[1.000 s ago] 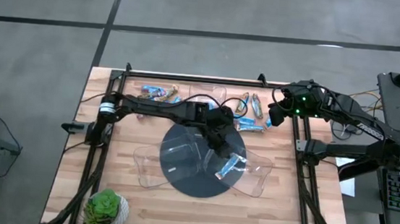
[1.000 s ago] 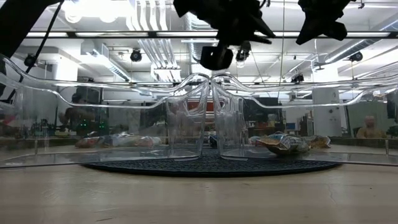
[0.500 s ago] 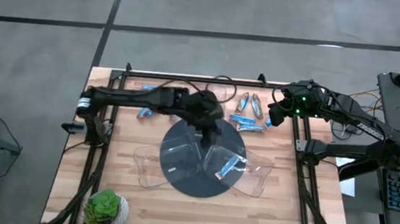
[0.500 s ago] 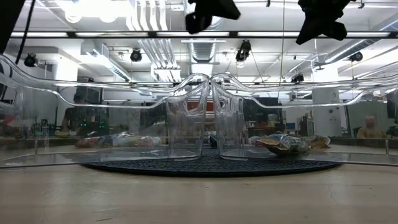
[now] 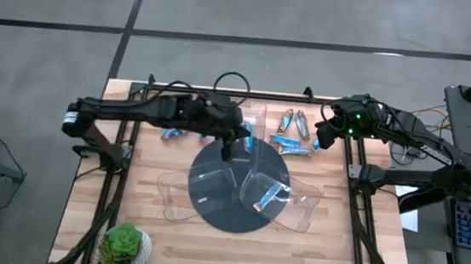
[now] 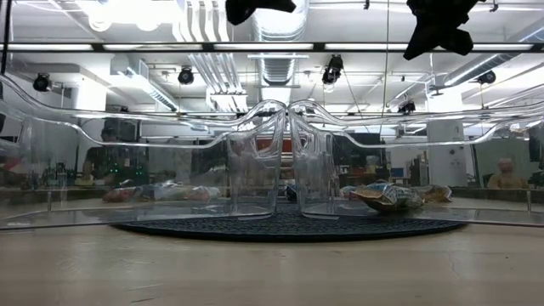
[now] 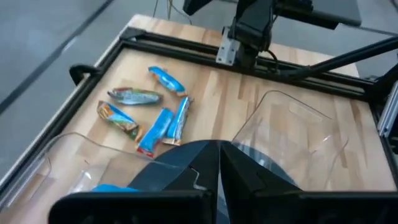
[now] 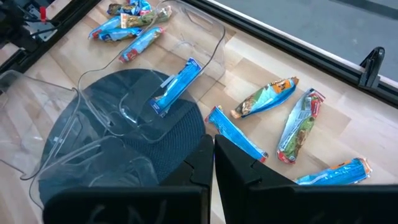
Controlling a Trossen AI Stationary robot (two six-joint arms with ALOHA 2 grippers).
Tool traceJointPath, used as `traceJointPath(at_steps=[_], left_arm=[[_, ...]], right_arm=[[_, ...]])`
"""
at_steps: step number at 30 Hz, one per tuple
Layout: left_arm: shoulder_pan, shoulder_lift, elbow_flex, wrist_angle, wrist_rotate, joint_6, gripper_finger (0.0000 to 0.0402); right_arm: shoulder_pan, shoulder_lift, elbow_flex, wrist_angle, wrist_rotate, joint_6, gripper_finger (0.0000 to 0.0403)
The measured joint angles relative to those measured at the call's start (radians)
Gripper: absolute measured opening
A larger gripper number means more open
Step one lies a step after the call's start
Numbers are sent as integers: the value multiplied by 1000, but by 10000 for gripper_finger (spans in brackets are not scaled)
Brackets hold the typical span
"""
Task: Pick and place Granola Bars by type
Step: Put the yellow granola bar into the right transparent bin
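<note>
Wooden table [image 5: 328,243] | left claw [image 5: 227,148] closed, empty | blue bar [image 5: 250,137] just beside

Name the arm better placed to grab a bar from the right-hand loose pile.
Right. The right gripper hangs just beside those Granola Bars, which fill its wrist view; the left gripper is over the clear trays, farther off.

The wooden table [image 5: 142,226] carries a dark mat [image 5: 228,221], granola bars [image 5: 291,135] and a plant [image 5: 126,244].
</note>
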Motion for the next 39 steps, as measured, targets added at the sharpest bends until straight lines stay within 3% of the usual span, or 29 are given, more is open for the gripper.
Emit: traceJointPath(at_steps=[7,17,27,39], left_arm=[[33,-165,-268,225,0,22,0],[108,-384,-581,391,29,22,0],[173,-494,-662,390,32,44,0],[254,-491,-664,386,108,59,0]], right_arm=[[0,0,0,18,-6,-9,8],[4,14,0,104,-53,-62,8],[5,100,1,158,-104,-148,8],[4,245,1,114,-109,-346,8]])
